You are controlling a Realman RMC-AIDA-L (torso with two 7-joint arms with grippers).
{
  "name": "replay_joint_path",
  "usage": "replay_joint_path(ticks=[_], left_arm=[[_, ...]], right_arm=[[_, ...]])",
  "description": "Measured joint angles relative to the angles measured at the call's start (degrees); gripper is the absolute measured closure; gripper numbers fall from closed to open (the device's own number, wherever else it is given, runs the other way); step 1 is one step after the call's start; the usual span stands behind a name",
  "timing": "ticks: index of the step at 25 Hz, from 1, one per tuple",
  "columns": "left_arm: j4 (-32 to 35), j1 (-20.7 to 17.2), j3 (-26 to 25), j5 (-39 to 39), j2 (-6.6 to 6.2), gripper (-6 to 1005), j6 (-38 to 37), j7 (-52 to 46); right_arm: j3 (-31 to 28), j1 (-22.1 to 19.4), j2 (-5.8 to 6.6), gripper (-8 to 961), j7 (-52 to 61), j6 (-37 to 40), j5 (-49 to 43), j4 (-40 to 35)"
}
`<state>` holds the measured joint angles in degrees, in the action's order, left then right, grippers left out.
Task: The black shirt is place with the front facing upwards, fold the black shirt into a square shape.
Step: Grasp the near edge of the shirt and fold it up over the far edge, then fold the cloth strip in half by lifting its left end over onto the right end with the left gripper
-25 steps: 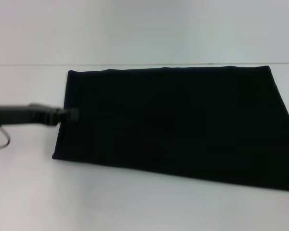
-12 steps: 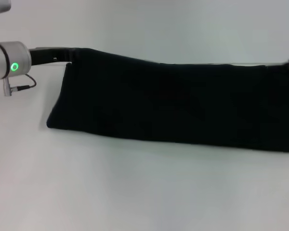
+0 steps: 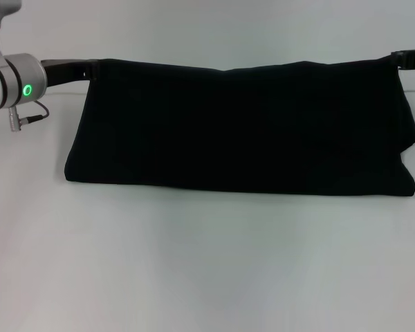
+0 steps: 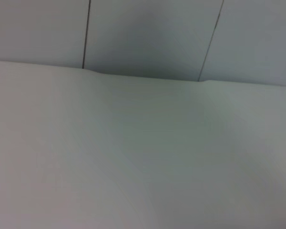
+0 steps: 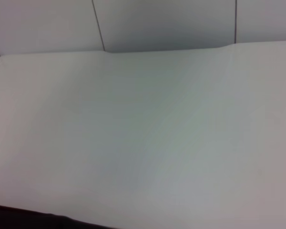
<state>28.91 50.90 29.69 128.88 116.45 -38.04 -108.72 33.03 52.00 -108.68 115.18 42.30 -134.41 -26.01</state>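
In the head view the black shirt [image 3: 242, 128] hangs as a wide dark sheet, its upper edge lifted and stretched between two arms while its lower edge rests on the white table [image 3: 194, 263]. No lettering shows on it. My left gripper [image 3: 91, 68] holds the upper left corner, behind a silver wrist with a green light [image 3: 28, 90]. My right gripper [image 3: 404, 59] holds the upper right corner at the picture's edge. In the right wrist view a dark strip of the shirt [image 5: 28, 220] shows at one border. The left wrist view shows only table and wall.
The bare white tabletop spreads in front of the shirt and to both sides. A pale panelled wall [image 4: 148, 38] stands behind the table's far edge. A thin cable [image 3: 28, 117] loops under the left wrist.
A second ago the shirt was already partly lifted, with the left gripper at its left edge. Its lifted edge has since been carried over to the far side, and both grippers now hold it higher and tauter than half a second ago.
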Motion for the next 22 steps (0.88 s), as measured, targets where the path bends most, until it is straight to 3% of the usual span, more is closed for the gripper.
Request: replay_joint_path(ticks=[4,9,15,18,22], left_arm=[[-1.3,0.05,1.69,-0.18,0.5,935,4.07,0.01],[-1.23,0.21,4.54,-0.26,1.99,910,7.96,0.24],[-1.16,0.91,4.93,-0.4,3.09,880,11.91,0.1],[-1.06,0.94,4.67,-0.67,3.17,762,13.46,-0.31],[0.02,0.48,4.43,-3.03,2.98,625,14.34,-0.45]], right_arm=[[2.51,0.45,-0.9,932,-0.08,-5.37,0.05,2.74],[3.09,0.13,-2.66,924,-0.26,-9.36,0.02,2.64],[4.0,-0.09,-3.32,915,-1.06,-10.82,0.04,1.14],[4.02,-0.59,-3.69,911,-0.94,-12.18,-0.03,-0.29],[3.9,-1.49,-3.53,757,-0.51,-12.04,-0.01,-2.03]])
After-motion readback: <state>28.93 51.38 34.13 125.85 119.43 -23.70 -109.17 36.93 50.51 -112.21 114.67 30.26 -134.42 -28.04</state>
